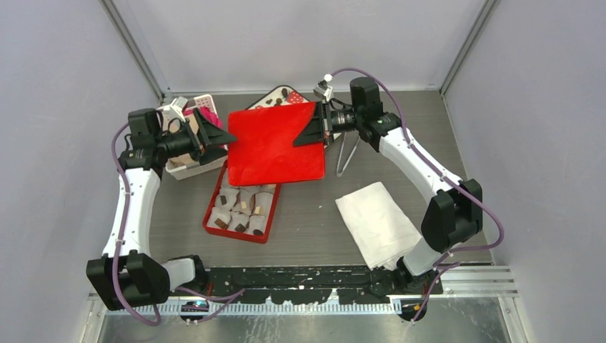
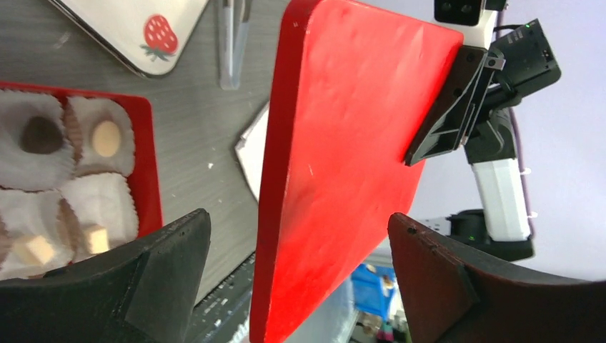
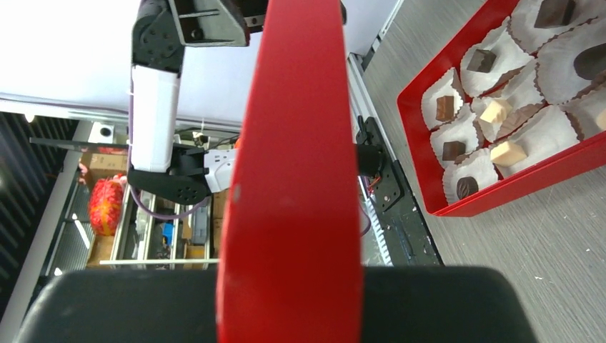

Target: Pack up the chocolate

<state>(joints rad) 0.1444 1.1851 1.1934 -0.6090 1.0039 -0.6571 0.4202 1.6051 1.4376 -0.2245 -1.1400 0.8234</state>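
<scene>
At centre frame, the right gripper's (image 1: 313,133) jaws pinch a red lid's (image 1: 275,146) right edge; the left gripper's (image 1: 218,134) jaws stand spread around its left edge. The chocolate (image 3: 445,107) sits in paper cups (image 3: 500,53) in the red box (image 1: 209,214) below.

Dark grey wood-grain desk (image 1: 307,214), boxed by plain pale walls (image 1: 300,36) on three sides; metal posts (image 1: 136,50) at back corners; even, soft light

That lid (image 1: 275,143) is plain bright red, box (image 3: 514,179) red too. The cups (image 2: 107,196) are white, chocolates (image 3: 445,107) dark brown or cream. White tray (image 2: 114,18) has a red strawberry print.
</scene>
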